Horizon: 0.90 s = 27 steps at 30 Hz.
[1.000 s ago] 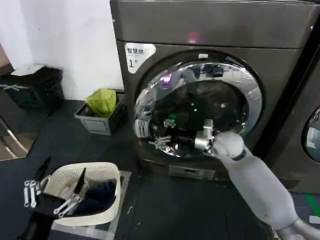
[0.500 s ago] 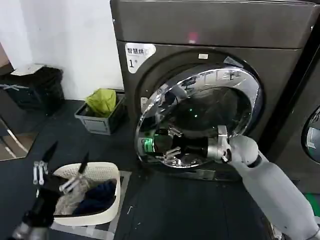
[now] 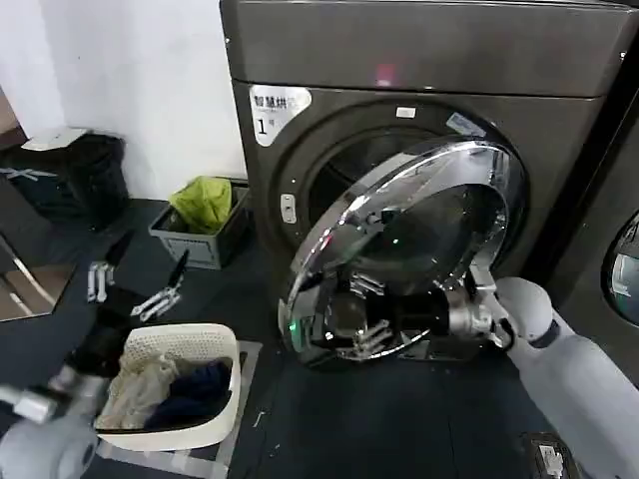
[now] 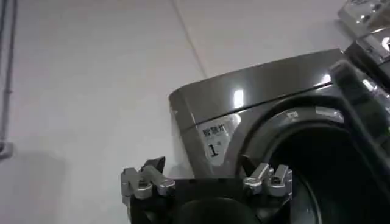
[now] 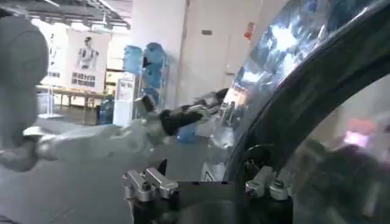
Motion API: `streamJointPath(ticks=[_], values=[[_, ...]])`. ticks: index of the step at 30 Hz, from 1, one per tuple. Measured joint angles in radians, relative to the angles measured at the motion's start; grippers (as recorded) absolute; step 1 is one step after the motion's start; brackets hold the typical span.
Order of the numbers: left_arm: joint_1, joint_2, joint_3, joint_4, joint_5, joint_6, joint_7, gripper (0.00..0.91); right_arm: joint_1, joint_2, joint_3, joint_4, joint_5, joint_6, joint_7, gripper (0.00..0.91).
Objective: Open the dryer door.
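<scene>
Dryer door point(image 3: 419, 244), seen from the head camera, is one large round porthole with a wide chrome rim and dark glass, swung partly away from the dryer point(image 3: 419, 130). Its free edge tilts out toward the floor on the left, and the dark drum opening shows behind it. The dryer is one dark grey-brown machine with a white sticker point(image 3: 278, 108) marked "1" at its upper left and a red light point(image 3: 383, 75) on the panel above. The right arm reaches in from the dryer's lower right, forearm almost level. The right gripper point(image 3: 364, 314) lies against the lower part of the door, but whether its fingers clasp the rim cannot be told. The left arm is bent low, well to the left of the dryer. Its left gripper point(image 3: 135, 284) is raised with fingers spread wide, grasping nothing, above one white laundry basket point(image 3: 200, 344) of clothes. One grey bin point(image 3: 205, 244) with something yellow-green in it sits by the wall, left of the dryer.

From the left wrist camera, the left gripper's point(image 4: 207, 181) two finger mounts stand apart, and the dryer with its sticker rises beyond them.

From the right wrist camera, the right gripper point(image 5: 207, 182) sits just beside the door's curved chrome rim point(image 5: 286, 55), which mirrors the room.
</scene>
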Motion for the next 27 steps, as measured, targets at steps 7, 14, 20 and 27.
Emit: streamJointPath(ticks=[7, 14, 20, 27], values=[[-0.124, 0.077, 0.086, 0.071, -0.006, 0.026, 0.03, 0.907, -0.051, -0.04, 0.057, 0.013, 0.025, 0.0, -0.053, 0.907], [-0.248, 0.096, 0.237, 0.143, 0.02, 0.03, 0.04, 0.907, -0.114, -0.088, 0.125, 0.012, 0.04, -0.001, -0.048, 0.907], [-0.365, 0.083, 0.393, 0.205, 0.031, 0.029, 0.058, 0.907, -0.23, -0.143, 0.254, 0.014, 0.039, 0.018, -0.036, 0.907], [-0.478, 0.052, 0.527, 0.26, 0.03, 0.018, 0.083, 0.907, -0.455, -0.18, 0.496, 0.059, 0.08, 0.041, 0.001, 0.907]])
